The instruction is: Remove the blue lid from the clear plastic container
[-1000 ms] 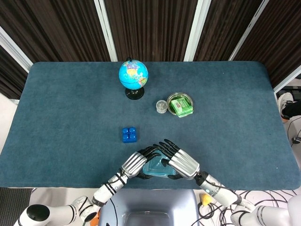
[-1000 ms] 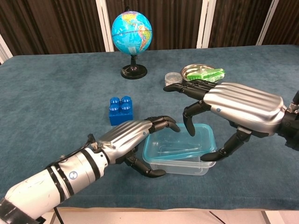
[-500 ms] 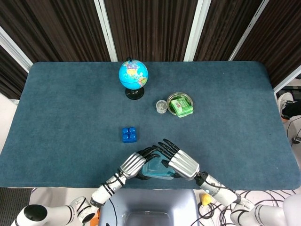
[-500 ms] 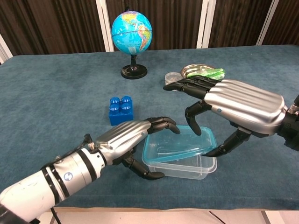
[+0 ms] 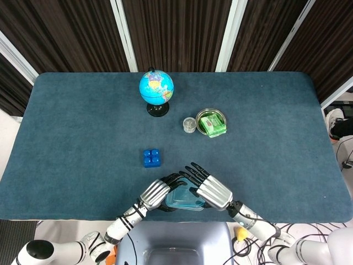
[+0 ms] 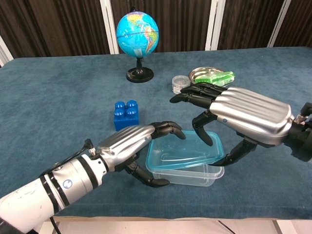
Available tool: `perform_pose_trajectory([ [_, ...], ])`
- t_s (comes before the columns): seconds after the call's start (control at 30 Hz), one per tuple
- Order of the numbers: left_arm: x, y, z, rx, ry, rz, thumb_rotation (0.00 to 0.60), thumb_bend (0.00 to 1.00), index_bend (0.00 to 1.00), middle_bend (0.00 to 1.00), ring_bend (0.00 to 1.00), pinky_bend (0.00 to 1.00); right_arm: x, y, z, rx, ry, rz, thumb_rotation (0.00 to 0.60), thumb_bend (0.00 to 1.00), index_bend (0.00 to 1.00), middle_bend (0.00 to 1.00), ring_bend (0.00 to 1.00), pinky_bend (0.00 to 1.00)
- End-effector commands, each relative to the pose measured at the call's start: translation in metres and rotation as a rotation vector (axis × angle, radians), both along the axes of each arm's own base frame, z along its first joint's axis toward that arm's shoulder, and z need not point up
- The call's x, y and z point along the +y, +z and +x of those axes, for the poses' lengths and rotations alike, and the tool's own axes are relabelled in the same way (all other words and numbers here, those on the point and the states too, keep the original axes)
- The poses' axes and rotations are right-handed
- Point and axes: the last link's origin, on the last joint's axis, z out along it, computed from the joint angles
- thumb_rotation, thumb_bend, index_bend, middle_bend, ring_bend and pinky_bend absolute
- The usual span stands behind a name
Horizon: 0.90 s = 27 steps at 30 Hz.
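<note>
Box (image 6: pixel 192 175) sits at near edge of worktop (image 5: pixel 83 143), between both hands. Lid (image 6: pixel 183 153) on top, tilted, right side lifted off rim. Left hand (image 6: pixel 129 144) grips box's left end, fingers curled around it. Right hand (image 6: pixel 234 114) pinches lid's right edge, thumb under, finger on top, other fingers spread. Blue block (image 6: pixel 126 115) just behind.

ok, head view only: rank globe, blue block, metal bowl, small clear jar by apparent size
1. globe, largest, stand included
2. metal bowl holding the green packet, a bit smaller
3. blue block
4. small clear jar, smallest

Block and jar look close in size, so that pair is uncertain.
</note>
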Motion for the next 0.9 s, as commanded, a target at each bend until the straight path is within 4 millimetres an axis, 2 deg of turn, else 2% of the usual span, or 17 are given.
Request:
perform_pose_trajectory([
  [0.03, 0.000, 0.000, 0.001, -0.006, 0.000, -0.001, 0.600, 0.26, 0.64, 0.62, 0.33, 0.38, 0.001, -0.003, 0.002, -0.011, 0.010, -0.005, 0.600, 0.73, 0.73, 0.11, 0.00, 0.00],
  [0.23, -0.001, 0.003, 0.000, -0.018, -0.002, -0.003, 0.600, 0.26, 0.61, 0.59, 0.32, 0.38, 0.002, -0.004, 0.003, -0.028, 0.029, -0.029, 0.600, 0.83, 0.75, 0.15, 0.00, 0.03],
  [0.47, -0.002, 0.006, -0.001, -0.040, -0.007, -0.006, 0.600, 0.26, 0.46, 0.47, 0.28, 0.36, 0.000, 0.000, 0.000, -0.033, 0.032, -0.052, 0.600, 0.93, 0.77, 0.16, 0.00, 0.04],
  [0.53, -0.002, 0.007, -0.001, -0.046, -0.007, -0.009, 0.600, 0.27, 0.42, 0.42, 0.26, 0.34, 0.000, 0.000, -0.001, -0.027, 0.035, -0.055, 0.600, 0.94, 0.77, 0.16, 0.00, 0.04],
  [0.7, -0.003, 0.011, 0.001, -0.075, -0.014, 0.001, 0.600, 0.27, 0.21, 0.25, 0.16, 0.21, 0.000, -0.001, -0.003, -0.037, 0.029, -0.043, 0.600, 0.97, 0.77, 0.16, 0.00, 0.04],
  [0.9, -0.001, 0.017, 0.002, -0.128, -0.014, 0.062, 0.600, 0.27, 0.06, 0.10, 0.02, 0.09, 0.000, 0.004, 0.000, -0.082, 0.049, -0.054, 0.600, 0.97, 0.77, 0.16, 0.01, 0.06],
])
